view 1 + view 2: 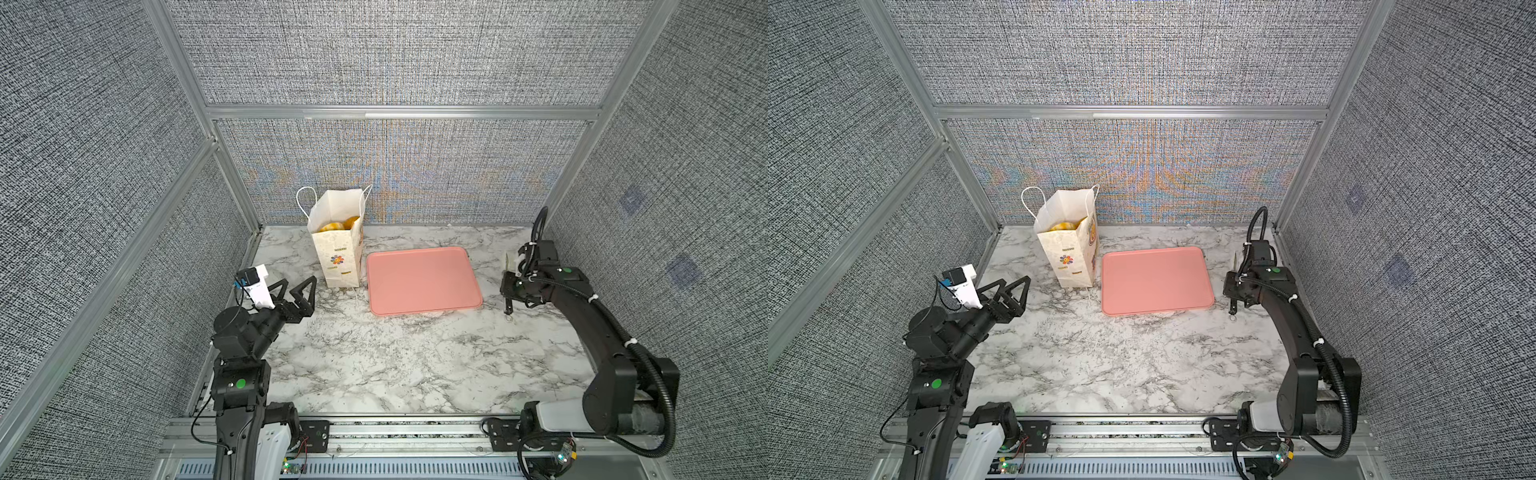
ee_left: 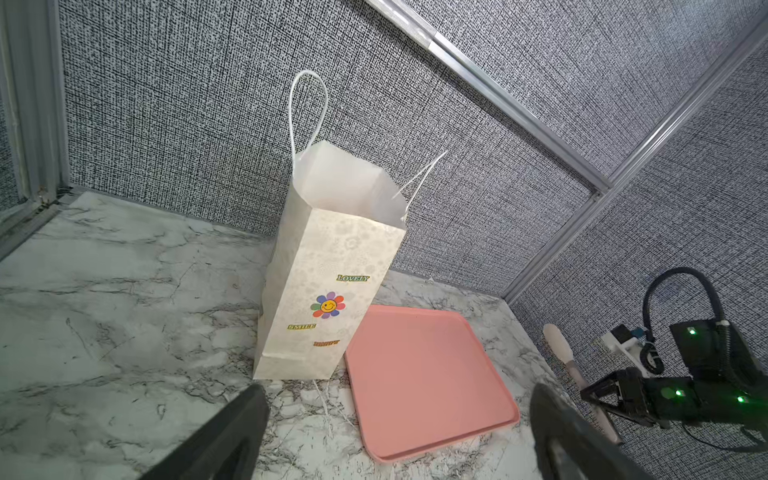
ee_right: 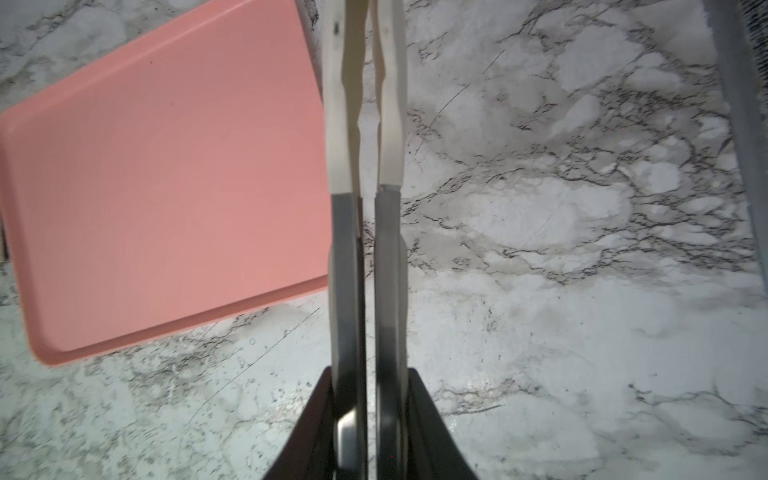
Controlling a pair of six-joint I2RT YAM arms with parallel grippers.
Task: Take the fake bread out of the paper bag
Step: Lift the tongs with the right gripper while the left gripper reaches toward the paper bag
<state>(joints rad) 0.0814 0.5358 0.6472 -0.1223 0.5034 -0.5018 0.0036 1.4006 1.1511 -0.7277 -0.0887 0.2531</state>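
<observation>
The paper bag (image 1: 338,253) (image 1: 1069,253) (image 2: 328,282) stands upright and open-topped at the back of the table, its flower print facing the front. Golden-yellow fake bread (image 1: 336,225) (image 1: 1064,226) shows inside its mouth in both top views; the left wrist view does not show it. My left gripper (image 1: 298,281) (image 1: 1014,282) (image 2: 397,390) hovers open and empty, to the front left of the bag. Near the right wall, my right gripper (image 1: 508,286) (image 1: 1232,286) (image 3: 370,372) is shut on metal tongs (image 3: 345,249) (image 2: 559,347) with white tips.
An empty pink tray (image 1: 424,278) (image 1: 1156,280) (image 2: 419,382) (image 3: 166,187) lies flat just right of the bag, between the two grippers. Grey fabric walls with aluminium frames enclose the marble table on three sides.
</observation>
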